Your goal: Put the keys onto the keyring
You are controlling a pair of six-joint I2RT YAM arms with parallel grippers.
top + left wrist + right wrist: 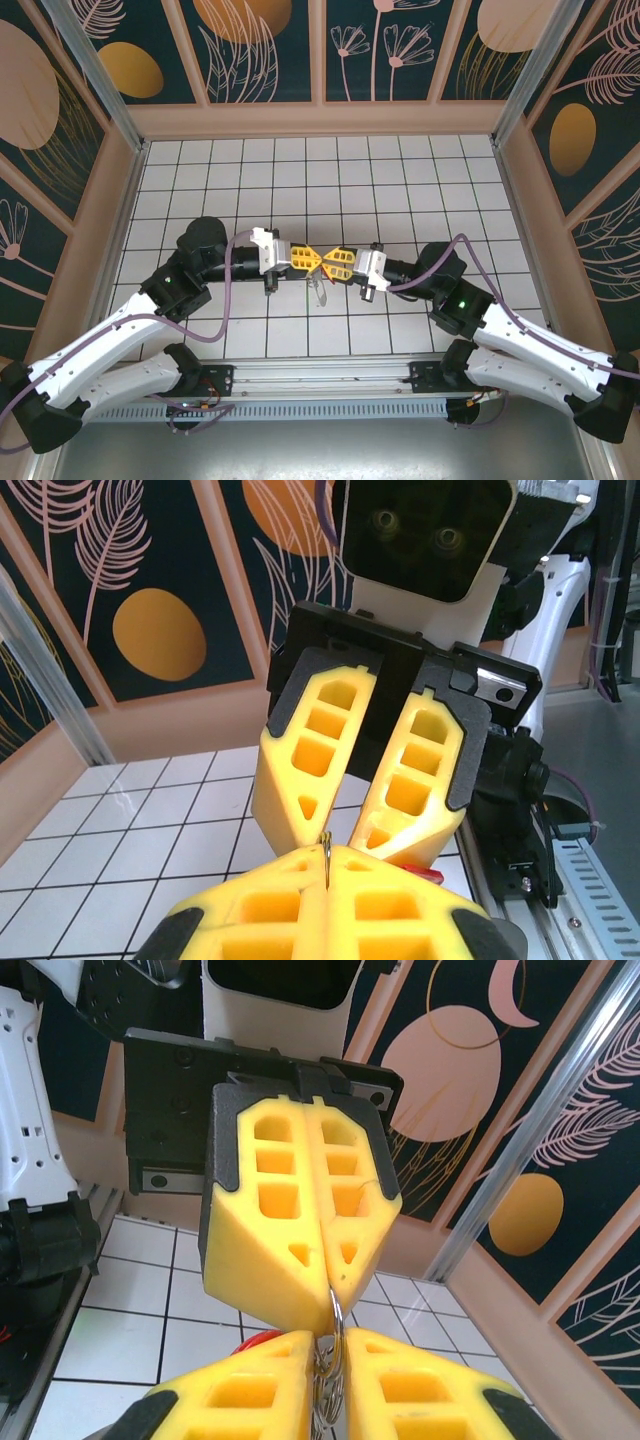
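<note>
- While the tips meet above the table, the left gripper is pressed fully closed with a thin metal edge between its fingers. I cannot tell whether that edge is ring or key.
- The right gripper is slightly open and pinches nothing.
- The keys show a red head just beside the tips.
- Any twist or pull between the arms could slide the thin metal out of a pinch, and the ring or key would drop.

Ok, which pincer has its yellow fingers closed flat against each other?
The left pincer: seen from the right wrist, its fingers meet along one seam. On the right pincer the fingers splay in a V with a gap between.
</note>
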